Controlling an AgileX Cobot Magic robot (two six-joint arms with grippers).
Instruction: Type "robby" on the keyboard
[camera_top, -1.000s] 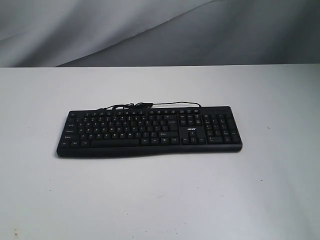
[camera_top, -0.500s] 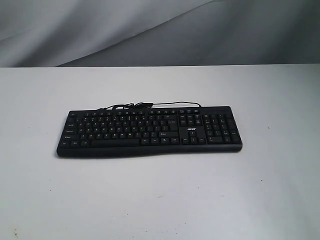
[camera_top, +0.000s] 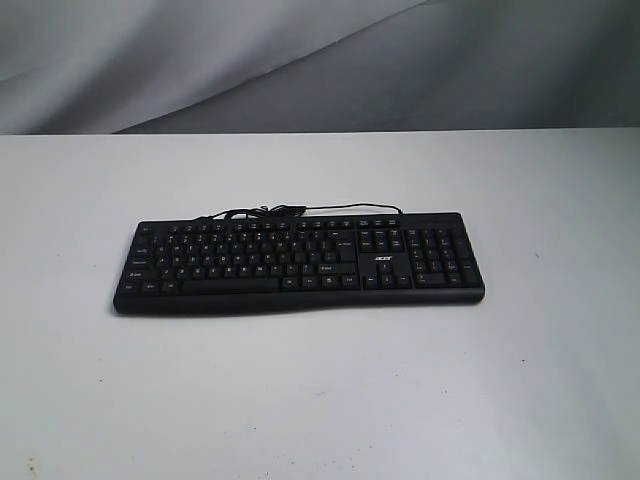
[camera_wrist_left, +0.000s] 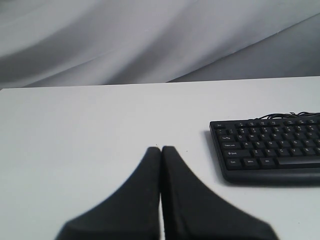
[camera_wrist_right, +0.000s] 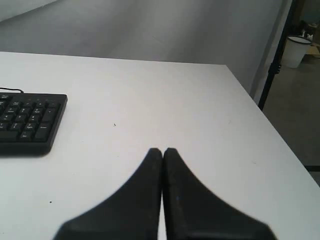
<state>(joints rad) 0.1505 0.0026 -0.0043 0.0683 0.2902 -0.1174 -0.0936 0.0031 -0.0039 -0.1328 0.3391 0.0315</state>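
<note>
Exterior view: the keyboard (camera_top: 298, 262) lies flat near the middle of the white tabletop (camera_top: 300, 400), its long side running left to right and tilted very slightly. It is black with small white legends. The number pad (camera_top: 440, 255) sits at its right end, and a small white logo (camera_top: 383, 260) sits just left of that pad. A thin black cable (camera_top: 300, 211) touches the far edge and lies in loose loops along it (the loops bunch toward the left half). Nothing rests on the keys. Bare tabletop lies on every side of the keyboard, with more of it on the near side than the far side. Beyond the far edge hangs a grey draped backdrop (camera_top: 300, 60).

My left tool (camera_wrist_left: 161, 149) shows only in the left wrist view. Its two black fingers are pressed together with nothing between them, over bare tabletop to the left of the keyboard's left end and clearly apart from it. My right tool (camera_wrist_right: 162, 150), seen in the right wrist view, is likewise closed up tight on nothing. It is over bare tabletop to the right of the number pad end, well apart from it. A tiny dark speck (camera_wrist_right: 114, 125) marks the tabletop between them. Past the tabletop's right edge stand a black pole (camera_wrist_right: 275, 55) and a white bucket (camera_wrist_right: 299, 50) on the floor.
</note>
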